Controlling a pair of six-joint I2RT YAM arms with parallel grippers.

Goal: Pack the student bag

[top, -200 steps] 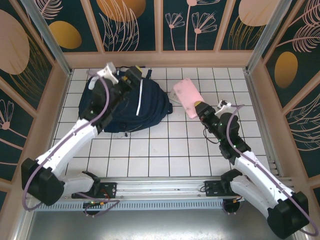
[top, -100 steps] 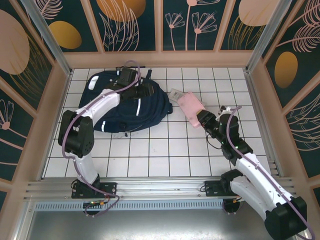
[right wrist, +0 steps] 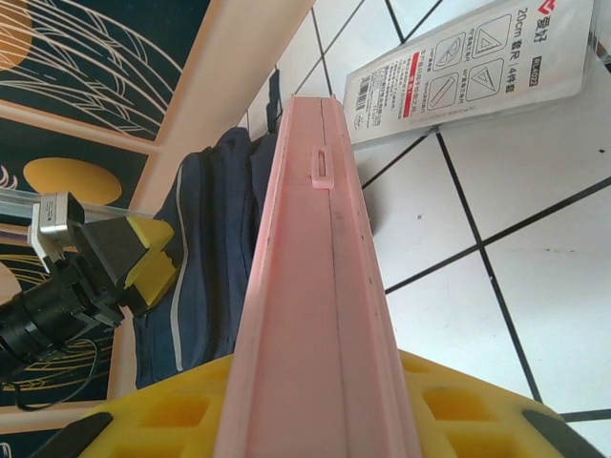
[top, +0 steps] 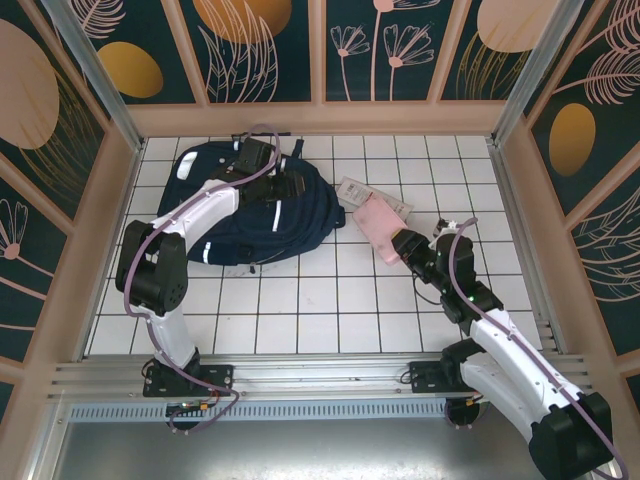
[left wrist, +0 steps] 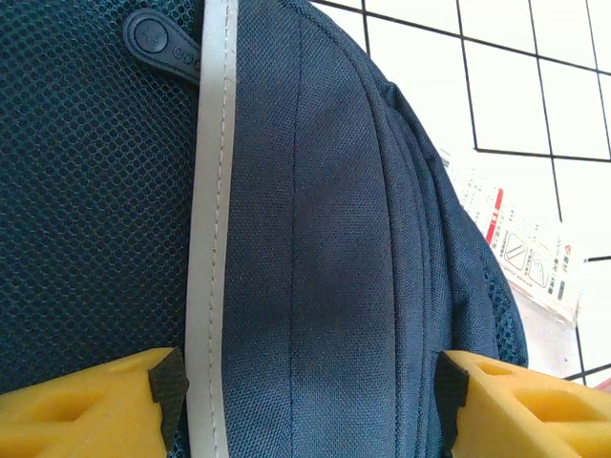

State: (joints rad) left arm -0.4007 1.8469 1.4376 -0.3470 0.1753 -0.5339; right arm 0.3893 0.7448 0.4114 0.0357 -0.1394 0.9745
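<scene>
A: Student bag [top: 305, 215] lies flat, far-left on the table [top: 300, 300]. Left jaws are spread wide astride its top panel by the white stripe [left wrist: 212, 239], likely lining up a pinch to open it.

B: Right jaws clamp the pink case [right wrist: 315, 286] edge-on, probably ready for loading. Zip opening hidden. Can't tell if the left pads touch cloth. Labelled packet [right wrist: 468, 67] is cut off at frame edge.

We see L gripper [top: 290, 184] now over the navy backpack [top: 312, 216], by its white stripe [top: 279, 211], jaws narrower than before. R gripper [top: 404, 244] w/ pink case [top: 378, 226] has pulled back toward its base, uncovering a ruler packet [top: 374, 197].
</scene>
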